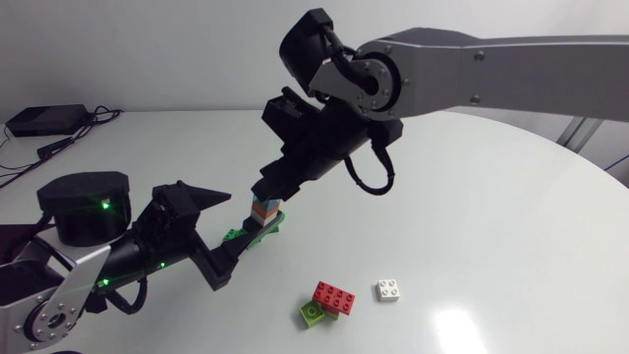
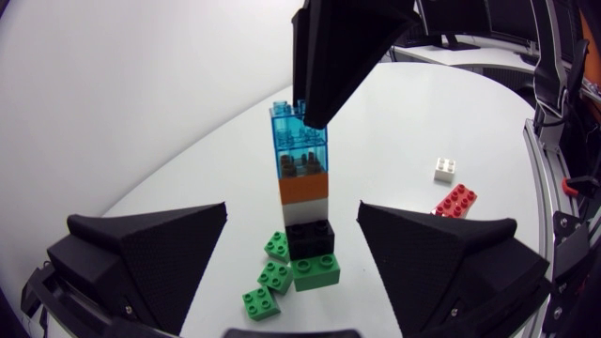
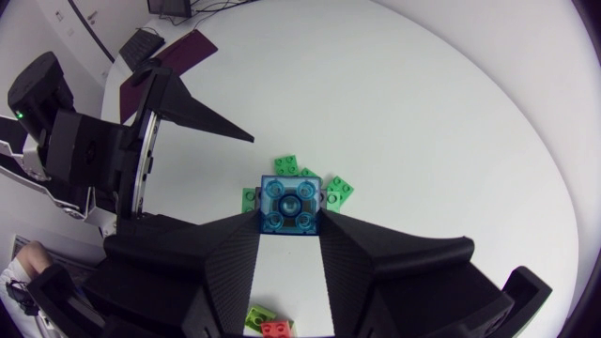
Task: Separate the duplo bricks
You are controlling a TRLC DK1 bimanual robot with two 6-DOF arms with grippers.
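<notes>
ok, left gripper [image 2: 293, 211] is spread wide, one finger on either side of the brick tower [image 2: 302, 188]. right gripper [image 3: 291, 225] sits above the tower, clamped on its top blue brick [image 3: 291, 205]. right of the tower, red brick [image 1: 334, 297] and white brick [image 1: 389, 289] lie loose.

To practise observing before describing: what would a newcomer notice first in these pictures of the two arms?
A slim tower of bricks hangs above the table, its clear blue top brick gripped by the right hand. The left hand stands open around the tower. A red brick and a white brick lie loose nearby.
</notes>
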